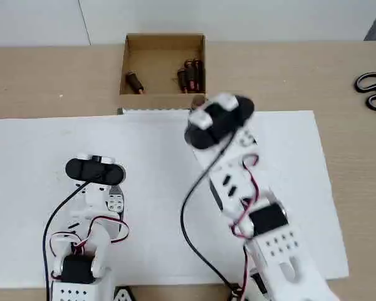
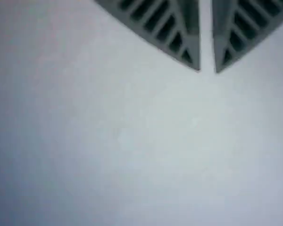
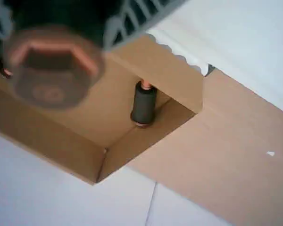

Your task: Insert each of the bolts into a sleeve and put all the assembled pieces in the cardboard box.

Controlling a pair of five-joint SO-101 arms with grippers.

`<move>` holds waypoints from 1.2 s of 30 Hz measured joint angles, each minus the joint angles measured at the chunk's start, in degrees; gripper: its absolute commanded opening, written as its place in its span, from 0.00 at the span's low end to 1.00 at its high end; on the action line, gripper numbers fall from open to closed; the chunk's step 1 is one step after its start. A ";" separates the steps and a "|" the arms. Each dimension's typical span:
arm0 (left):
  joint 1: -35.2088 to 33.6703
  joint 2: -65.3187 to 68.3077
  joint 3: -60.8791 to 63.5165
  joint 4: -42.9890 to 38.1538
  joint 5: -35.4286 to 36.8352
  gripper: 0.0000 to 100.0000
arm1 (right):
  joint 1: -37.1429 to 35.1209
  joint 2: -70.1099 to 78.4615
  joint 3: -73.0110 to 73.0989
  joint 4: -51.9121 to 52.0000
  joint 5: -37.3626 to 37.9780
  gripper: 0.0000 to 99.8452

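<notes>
While the right gripper (image 3: 92,28) clamps a copper-headed bolt (image 3: 52,70) over the near wall of the cardboard box (image 1: 165,47), one assembled piece (image 1: 135,82) lies inside by the left wall and a cluster of pieces (image 1: 191,75) lies toward the right. Well apart, the left gripper (image 2: 206,66) hangs over the white paper (image 1: 50,157), its fingers drawn to a thin slit, empty.

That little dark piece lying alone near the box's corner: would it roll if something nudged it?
Probably yes: the assembled piece looks cylindrical and lies on its side on the flat floor of the cardboard box. It likely wouldn't travel far, with a box wall close beside it. Its coppery metal end suggests something stiff, not floppy.
</notes>
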 measured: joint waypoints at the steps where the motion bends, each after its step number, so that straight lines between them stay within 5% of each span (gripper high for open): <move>1: 0.00 0.00 0.00 0.00 0.00 0.01 | 0.09 4.40 -2.55 -1.05 0.00 0.00; 12: 0.00 0.00 0.00 0.00 0.00 0.01 | 4.13 47.91 -31.56 -6.59 0.00 0.00; 28: 0.35 0.00 0.00 0.00 0.00 0.01 | 5.45 99.25 -81.41 -5.19 23.38 0.01; 36: 0.35 0.00 0.00 0.00 0.00 0.01 | 5.27 104.70 -95.03 7.56 24.35 0.23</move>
